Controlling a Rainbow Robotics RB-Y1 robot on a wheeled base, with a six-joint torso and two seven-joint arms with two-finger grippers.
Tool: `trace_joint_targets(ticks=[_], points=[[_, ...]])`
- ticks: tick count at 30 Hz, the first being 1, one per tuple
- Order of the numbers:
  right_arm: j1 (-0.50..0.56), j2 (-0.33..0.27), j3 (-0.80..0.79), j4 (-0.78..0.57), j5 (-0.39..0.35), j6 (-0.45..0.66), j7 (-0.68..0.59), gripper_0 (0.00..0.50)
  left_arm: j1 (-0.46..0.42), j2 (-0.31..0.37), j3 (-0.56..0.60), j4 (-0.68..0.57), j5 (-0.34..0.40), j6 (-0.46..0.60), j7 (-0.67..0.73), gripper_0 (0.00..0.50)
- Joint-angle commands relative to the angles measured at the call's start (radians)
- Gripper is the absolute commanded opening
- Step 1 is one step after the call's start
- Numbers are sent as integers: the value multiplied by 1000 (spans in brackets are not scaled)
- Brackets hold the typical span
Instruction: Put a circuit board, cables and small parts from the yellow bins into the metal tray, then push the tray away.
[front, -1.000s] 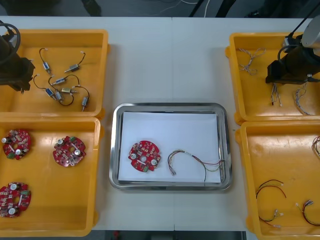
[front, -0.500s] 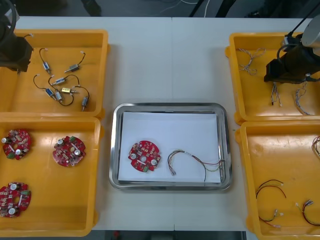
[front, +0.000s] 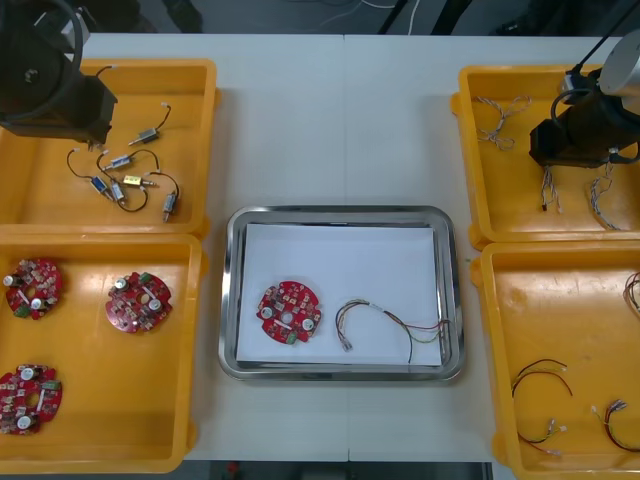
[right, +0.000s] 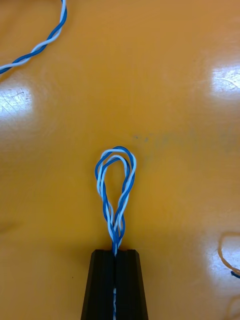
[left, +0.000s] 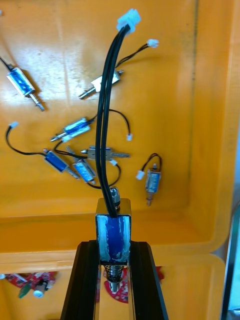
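My left gripper (left: 114, 245) is shut on a small metal part (left: 114, 235) with a blue wrap; its two black leads (left: 106, 115) rise to a white plug. It hangs above the far left yellow bin (front: 195, 90), where several more small metal parts (front: 128, 180) lie. My right gripper (right: 115, 254) is shut on the twisted blue and white cable (right: 116, 185), low over the floor of the far right bin (front: 470, 150). The metal tray (front: 232, 300), white inside, holds a red circuit board (front: 289, 312) and a red and yellow cable (front: 385, 322).
The near left bin (front: 190, 420) holds three red circuit boards (front: 138, 301). Black and red cables (front: 540, 375) lie in the near right bin (front: 495, 400). More blue and white cables (front: 500, 118) lie beside my right arm (front: 585, 125). Bare table stretches beyond the tray.
My right gripper has shut on the blue and white cable. My left arm has moved right over the far left bin, carrying the small metal part.
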Motion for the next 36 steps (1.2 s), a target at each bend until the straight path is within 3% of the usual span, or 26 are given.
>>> trace_joint_targets(ticks=[1, 4, 15, 23, 36], points=[[-24, 3, 30, -7, -5, -4, 55, 0, 5, -44, -17, -71, -14, 8, 110, 0], [-24, -15, 31, -53, 1, 45, 62, 0, 5, -62, -39, -96, -12, 8, 121, 0], [-24, -101, -1, -332, 22, 387, 41, 0, 5, -167, -152, -217, -19, 8, 261, 0], [-20, -136, -70, -438, 24, 573, 47, 0, 28, -236, -240, -270, -55, 8, 371, 0], [220, -156, -168, -889, 10, 805, 36, 0, 151, -260, -422, -326, -135, -6, 468, 0]])
